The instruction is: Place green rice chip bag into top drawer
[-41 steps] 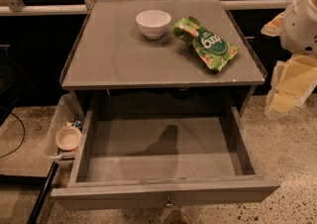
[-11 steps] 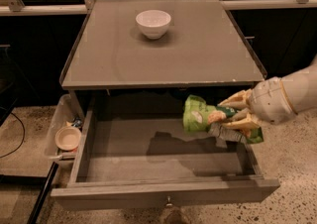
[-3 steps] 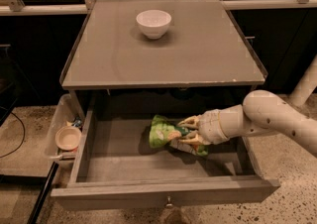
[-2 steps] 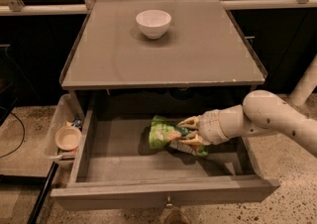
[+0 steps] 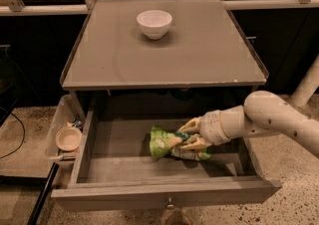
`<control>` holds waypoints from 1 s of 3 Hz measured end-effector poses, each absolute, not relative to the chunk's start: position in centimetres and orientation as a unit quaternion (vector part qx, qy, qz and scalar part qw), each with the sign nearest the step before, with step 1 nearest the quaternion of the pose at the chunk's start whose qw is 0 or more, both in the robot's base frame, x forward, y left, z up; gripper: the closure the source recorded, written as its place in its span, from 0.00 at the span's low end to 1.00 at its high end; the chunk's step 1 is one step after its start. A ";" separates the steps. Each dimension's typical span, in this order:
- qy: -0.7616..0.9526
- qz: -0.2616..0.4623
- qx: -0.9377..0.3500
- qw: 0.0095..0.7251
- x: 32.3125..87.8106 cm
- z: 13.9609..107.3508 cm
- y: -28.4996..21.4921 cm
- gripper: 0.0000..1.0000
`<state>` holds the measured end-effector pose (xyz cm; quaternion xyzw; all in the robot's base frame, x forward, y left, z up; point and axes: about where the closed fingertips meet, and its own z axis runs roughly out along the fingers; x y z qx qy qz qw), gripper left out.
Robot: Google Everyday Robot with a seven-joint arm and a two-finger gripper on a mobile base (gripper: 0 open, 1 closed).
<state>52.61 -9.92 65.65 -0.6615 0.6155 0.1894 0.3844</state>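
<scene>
The green rice chip bag (image 5: 166,143) lies crumpled on the floor of the open top drawer (image 5: 164,198), near its middle. My gripper (image 5: 192,136) reaches into the drawer from the right, and its cream fingers (image 5: 190,126) are opening around the bag's right end. The white arm runs off to the right edge. The drawer is pulled fully out, with its flat front panel and small knob (image 5: 171,203) at the bottom.
A small white bowl (image 5: 154,23) stands at the back of the grey table top (image 5: 164,55). A clear plastic bin (image 5: 59,129) with a small cream dish (image 5: 68,138) sits left of the drawer. A cable lies on the speckled floor at the left.
The bag went from the table top, in my gripper, down into the drawer. Over the last second the gripper and bag have hardly moved.
</scene>
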 end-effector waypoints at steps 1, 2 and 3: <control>0.615 0.189 -0.661 0.384 52.6 65.6 -9.9 0.07; 0.615 0.184 -0.665 0.382 52.0 66.9 -10.3 0.00; 0.605 0.168 -0.677 0.383 51.0 70.7 -11.8 0.00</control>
